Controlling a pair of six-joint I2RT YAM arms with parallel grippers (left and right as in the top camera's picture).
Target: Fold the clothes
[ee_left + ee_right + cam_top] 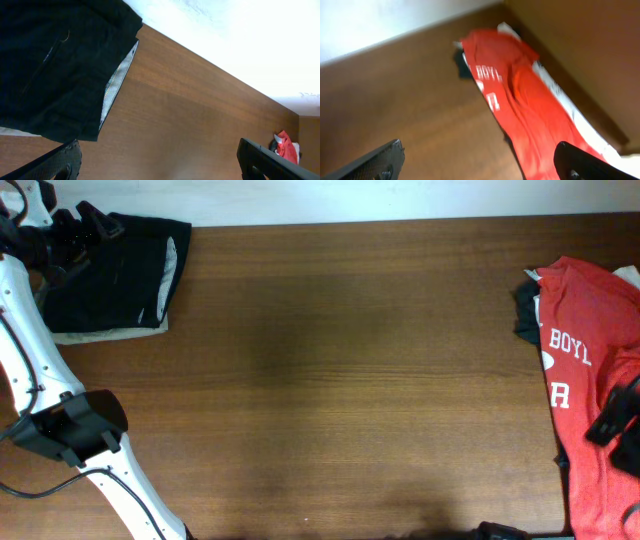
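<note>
The black shorts (115, 270) lie folded at the table's far left corner, with the grey lining (172, 265) showing along the right edge. They rest on a khaki-beige garment (105, 336). My left gripper (75, 230) hovers over the shorts' far left part; in the left wrist view (160, 162) its fingers are wide apart and empty, with the shorts (55, 65) ahead of them. The red T-shirt (590, 380) with white lettering lies at the right edge. My right gripper (620, 418) is over it, open and empty in the right wrist view (480, 162), with the T-shirt (520, 100) ahead.
A dark garment (525, 315) pokes out from under the T-shirt's left edge. Something white (580, 117) lies under the T-shirt's right side. The left arm's white links and black joint (75, 430) cross the table's left side. The brown table (350, 380) lies between the two piles.
</note>
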